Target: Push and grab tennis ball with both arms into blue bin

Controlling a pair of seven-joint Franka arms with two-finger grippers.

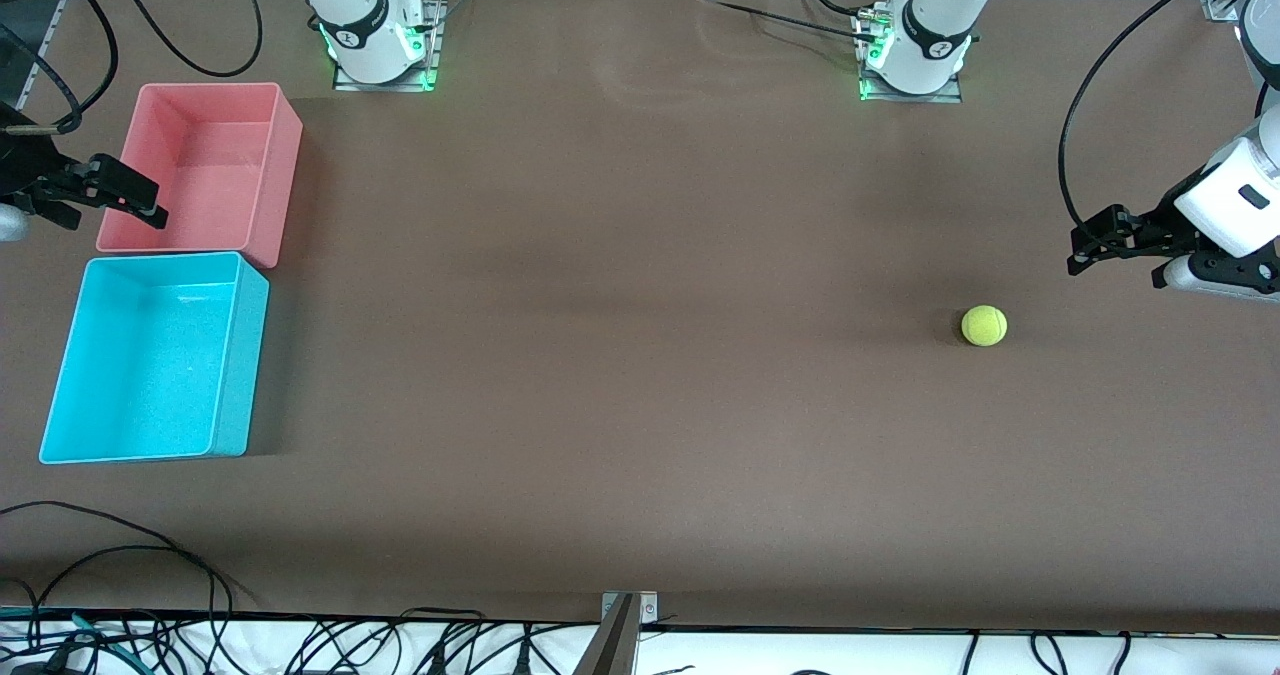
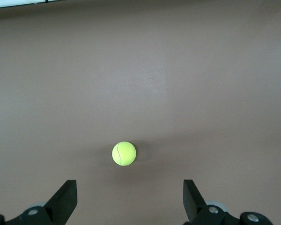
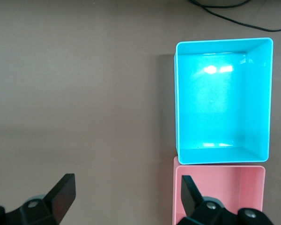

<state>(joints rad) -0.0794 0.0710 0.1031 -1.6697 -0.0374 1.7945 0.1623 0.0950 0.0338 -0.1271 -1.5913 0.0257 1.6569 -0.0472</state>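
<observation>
The tennis ball [image 1: 984,325] lies on the brown table toward the left arm's end. In the left wrist view the tennis ball [image 2: 124,153] sits just ahead of the open fingers, not touched. My left gripper [image 1: 1095,245] [image 2: 129,190] is open and empty, over the table beside the ball at that end. The blue bin [image 1: 240,355] [image 3: 176,103] stands empty at the right arm's end. My right gripper [image 1: 150,207] [image 3: 126,183] is open and empty, over the edge of the pink bin.
A pink bin [image 1: 285,175] [image 3: 225,187] stands empty against the blue bin, farther from the front camera. Black cables [image 1: 120,545] lie along the table's front edge. The arm bases [image 1: 375,45] stand at the back.
</observation>
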